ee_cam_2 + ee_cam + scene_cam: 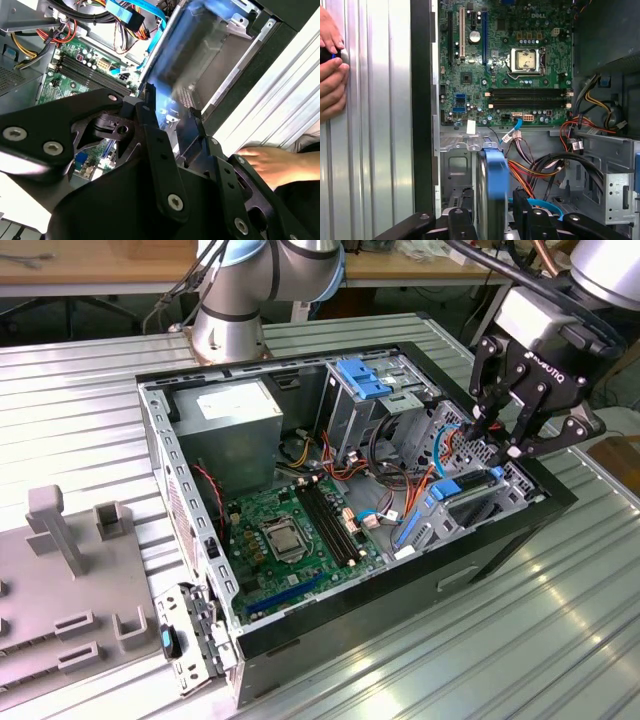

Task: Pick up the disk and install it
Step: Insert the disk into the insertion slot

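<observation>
Tower case (190,490) lies open on its side on the ribbed metal table (520,640). We see the motherboard (290,530) face up and the power supply (235,415) in the corner nearest the arm's base.

The gripper (500,440) hangs over the end of the case on the exterior view's right.

In the first wrist view, the disk (495,175) stands on edge inside the gripper's span, with its blue carrier rim toward the camera. It sits just beside the bare-metal drive cage (454,170) and a bundle of orange and black cables (540,172). In the second wrist view, we see the disk's grey face and blue frame (197,57) in the bay below the gripper.

The gripper is opening, and the disk is not clamped. How far the disk sits in the bay, we cannot tell.

A person's hands (331,82) rest on the table just outside the case wall.
</observation>
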You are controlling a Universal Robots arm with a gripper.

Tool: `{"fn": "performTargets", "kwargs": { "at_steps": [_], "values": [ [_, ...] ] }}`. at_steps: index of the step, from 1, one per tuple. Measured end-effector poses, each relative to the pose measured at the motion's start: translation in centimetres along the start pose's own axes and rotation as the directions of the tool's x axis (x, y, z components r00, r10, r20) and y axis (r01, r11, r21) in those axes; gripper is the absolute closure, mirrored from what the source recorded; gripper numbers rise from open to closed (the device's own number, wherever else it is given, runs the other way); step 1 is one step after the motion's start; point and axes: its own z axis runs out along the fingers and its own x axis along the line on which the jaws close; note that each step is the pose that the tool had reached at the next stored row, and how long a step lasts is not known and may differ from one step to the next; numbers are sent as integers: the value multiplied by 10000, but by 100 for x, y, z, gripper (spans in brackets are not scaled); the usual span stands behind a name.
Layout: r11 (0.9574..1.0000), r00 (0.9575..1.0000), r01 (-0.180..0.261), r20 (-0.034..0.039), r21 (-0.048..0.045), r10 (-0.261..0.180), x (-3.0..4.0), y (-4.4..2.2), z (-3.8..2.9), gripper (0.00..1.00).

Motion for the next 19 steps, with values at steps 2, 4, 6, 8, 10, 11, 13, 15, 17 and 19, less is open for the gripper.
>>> {"fn": "performTargets", "kwargs": {
  "at_steps": [2,4,6,8,10,11,13,15,17,19],
  "values": [
    [10000,10000,0,0,0,0,0,0,0,56],
    [10000,10000,0,0,0,0,0,0,0,56],
    [10000,10000,0,1,0,0,-3,-2,-8,56],
    [10000,10000,0,2,0,0,-7,-3,-21,56],
    [10000,10000,6,0,0,-6,-7,-3,-22,56],
    [10000,10000,6,0,0,-6,-7,-2,-22,56],
    [10000,10000,6,0,0,-6,-7,-2,-22,64],
    [10000,10000,7,0,0,-7,-7,-3,-22,76],
    [10000,10000,7,0,0,-7,-7,-2,-22,89],
    [10000,10000,8,0,0,-8,-7,-2,-22,89]
  ]
}}
